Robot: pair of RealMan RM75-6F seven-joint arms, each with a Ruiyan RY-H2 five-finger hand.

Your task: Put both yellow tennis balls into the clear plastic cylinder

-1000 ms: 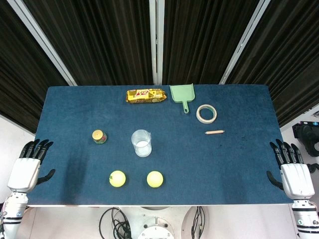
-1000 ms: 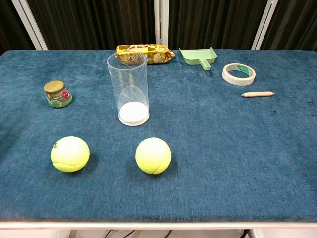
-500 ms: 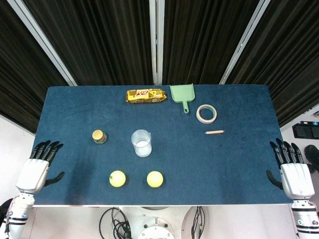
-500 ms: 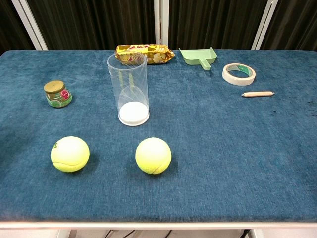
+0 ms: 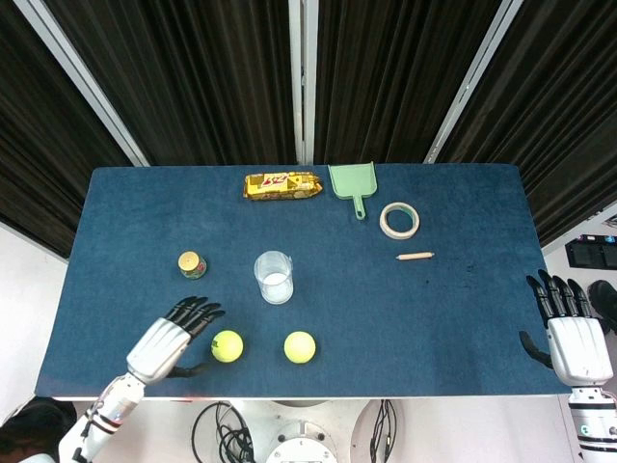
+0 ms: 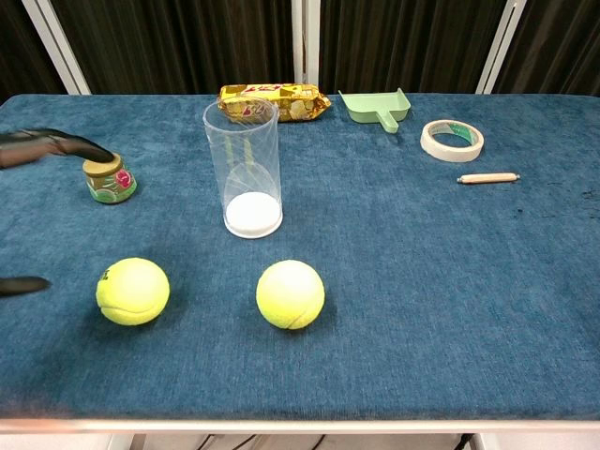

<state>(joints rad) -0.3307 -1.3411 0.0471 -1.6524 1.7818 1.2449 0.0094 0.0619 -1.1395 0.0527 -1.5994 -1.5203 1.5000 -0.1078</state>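
Left hand (image 5: pixel 176 335) hovered over the near left of the blue table (image 5: pixel 463 318), fingers spread and holding nothing, fingertips just beside the left tennis ball (image 5: pixel 228 345) without clearly touching it. Showed in the chest view only as blurred dark fingertips (image 6: pixel 56 147) at the left edge. Right hand (image 5: pixel 574 338) stayed off the table's right edge, fingers apart, empty.

Ordered from largest to smallest:

Clear plastic cylinder (image 6: pixel 243 167) stood upright near the middle of the table, open end up, white base down, nothing inside.

Yellow snack packet (image 5: pixel 281 185) lay at the far edge, with the green dustpan (image 5: pixel 353 182) just to its right.

Left tennis ball (image 6: pixel 132 291) and right tennis ball (image 6: pixel 291 293) sat on the cloth nearer than the cylinder, well apart from each other, both outside it. Seen from above, right tennis ball (image 5: pixel 300 346) lay slightly right of the cylinder (image 5: pixel 274 277).

Roll of tape (image 5: pixel 399 220) lay flat to the far right.

Small gold-lidded jar (image 5: pixel 192 264) stood left of the cylinder.

Wooden peg (image 5: pixel 415 257) lay near the tape.
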